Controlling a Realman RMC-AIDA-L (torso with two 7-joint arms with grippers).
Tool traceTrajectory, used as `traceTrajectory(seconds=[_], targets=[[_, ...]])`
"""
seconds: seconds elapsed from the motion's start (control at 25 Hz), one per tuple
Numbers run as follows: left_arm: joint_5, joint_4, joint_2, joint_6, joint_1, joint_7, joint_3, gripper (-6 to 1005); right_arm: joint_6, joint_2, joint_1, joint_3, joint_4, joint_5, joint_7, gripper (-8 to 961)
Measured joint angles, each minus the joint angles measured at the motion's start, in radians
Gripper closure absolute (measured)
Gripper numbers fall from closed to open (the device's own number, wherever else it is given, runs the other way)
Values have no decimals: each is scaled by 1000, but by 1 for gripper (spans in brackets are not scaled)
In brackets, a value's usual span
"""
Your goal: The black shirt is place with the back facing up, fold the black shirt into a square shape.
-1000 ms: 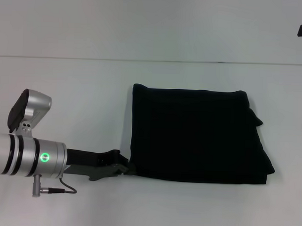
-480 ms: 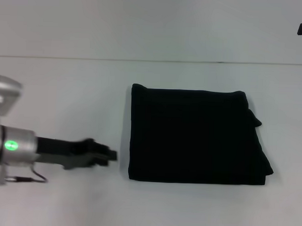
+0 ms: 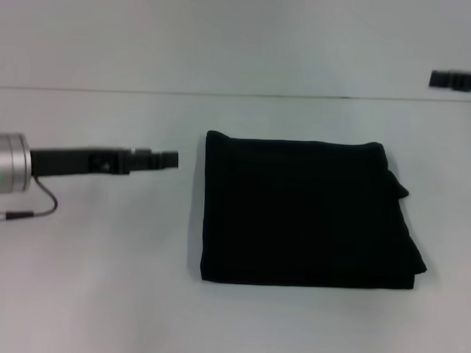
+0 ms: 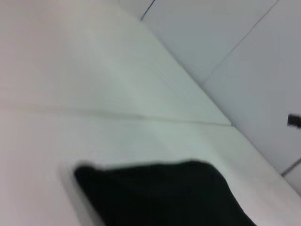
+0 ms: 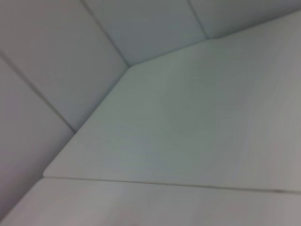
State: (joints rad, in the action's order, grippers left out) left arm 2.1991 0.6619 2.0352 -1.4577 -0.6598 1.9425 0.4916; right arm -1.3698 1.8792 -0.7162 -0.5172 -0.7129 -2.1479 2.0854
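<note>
I am seeing the black shirt (image 3: pixel 308 212) lying folded into a rough square on the table (image 3: pixel 92 295), right of its middle toward the near edge. My left gripper (image 3: pixel 168 159) is hovering just beside the shirt's left edge, holding nothing; I cannot tell how far it is open. My right gripper (image 3: pixel 455 80) is sitting at the far right edge, its state unclear too.

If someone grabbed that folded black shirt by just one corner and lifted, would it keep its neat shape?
Probably not. The black shirt looks like soft cloth in stacked layers, with loose edges bulging on the robot's right, so it would likely droop and unfold. Pushed sideways on the smooth white table, it would probably bunch rather than slide whole. It seems light.
</note>
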Motion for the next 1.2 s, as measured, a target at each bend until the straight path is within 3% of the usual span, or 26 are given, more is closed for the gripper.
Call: traceTrajectory(seconds=[0.08,0.16,0.28,0.36,0.6,0.84,1.08,1.2], targets=[[-19,-2,-5,3,-15,-78,3,301,1,50,45,0,-24,38,-177,338],[-24,-3,-8,-17,-28,-153,9,264,-10,114,104,1,-54,82,-379,251],[-24,-7,-8,-74,-39,-206,40,208,-43,188,181,-1,-84,129,-555,121],[-24,-8,-4,-102,-44,-213,79,171,-75,209,216,-9,-77,140,-600,115],[-20,16,7,-148,-48,-208,192,47,-165,195,256,-19,-35,59,-563,102],[-17,32,24,-64,-90,-148,215,47,-197,160,246,-24,-36,33,-529,102],[-26,86,124,42,-68,-298,217,47,-195,162,225,-26,-37,29,-538,102],[-28,63,127,45,-68,-313,225,47,-189,165,226,-25,-37,26,-542,102]])
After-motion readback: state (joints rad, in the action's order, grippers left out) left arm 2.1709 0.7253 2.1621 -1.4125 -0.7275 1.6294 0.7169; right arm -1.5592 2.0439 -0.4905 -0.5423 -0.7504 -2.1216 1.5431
